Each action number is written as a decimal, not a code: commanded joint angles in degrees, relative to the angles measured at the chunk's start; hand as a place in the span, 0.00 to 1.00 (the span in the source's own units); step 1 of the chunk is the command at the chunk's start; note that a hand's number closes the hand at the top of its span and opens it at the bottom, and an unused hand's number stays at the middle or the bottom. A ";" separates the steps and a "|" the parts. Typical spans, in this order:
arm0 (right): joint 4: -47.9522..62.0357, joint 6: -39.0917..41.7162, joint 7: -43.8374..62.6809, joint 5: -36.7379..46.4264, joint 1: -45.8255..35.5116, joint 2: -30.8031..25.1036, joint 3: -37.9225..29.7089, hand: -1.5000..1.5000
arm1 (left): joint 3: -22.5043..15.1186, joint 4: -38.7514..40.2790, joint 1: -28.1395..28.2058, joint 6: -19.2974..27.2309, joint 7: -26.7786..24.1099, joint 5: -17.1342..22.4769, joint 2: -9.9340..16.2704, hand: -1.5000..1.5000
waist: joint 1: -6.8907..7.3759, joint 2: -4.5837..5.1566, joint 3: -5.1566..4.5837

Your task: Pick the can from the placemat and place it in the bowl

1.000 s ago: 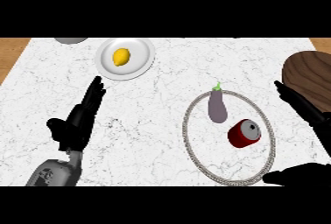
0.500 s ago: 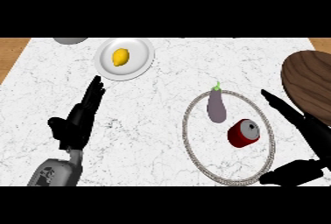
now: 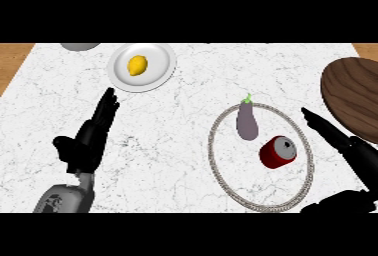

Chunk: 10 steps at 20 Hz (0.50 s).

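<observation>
I saw the can [image 3: 278, 152] standing upright on the mat [image 3: 221, 170], just below the eggplant [image 3: 246, 121]. My right hand [image 3: 336, 139] hovered beside it, fingers straight and apart, not touching. My left hand [image 3: 90, 136] rested open at left. The bowl [image 3: 353, 95] sat at the right edge

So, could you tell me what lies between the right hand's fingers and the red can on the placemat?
In the head view, only a bare strip of the placemat separates the right hand from the can; the eggplant lies further up.
</observation>
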 commanded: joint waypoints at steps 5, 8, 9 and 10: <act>1.65 3.50 -1.11 -1.42 -0.60 5.13 -2.99 0.00 | 1.65 1.15 -0.72 -2.82 -0.21 -1.52 -2.40 0.50 | 0.00 0.00 -0.01; 0.05 3.11 2.01 -1.46 0.48 6.96 -3.15 0.00 | 2.99 -1.90 -0.16 -3.53 1.20 -1.71 -1.59 0.50 | 0.02 -0.01 -0.01; 3.64 2.09 -0.01 1.45 -0.71 8.97 -0.77 0.00 | 1.61 -0.85 -1.17 -1.68 2.70 -3.62 -3.28 0.50 | 0.07 0.01 -0.01; 7.62 3.64 -3.32 1.63 -1.87 7.96 -2.45 0.00 | 3.47 -0.63 -3.10 -2.19 3.20 -3.20 -2.46 0.50 | 0.09 0.03 0.00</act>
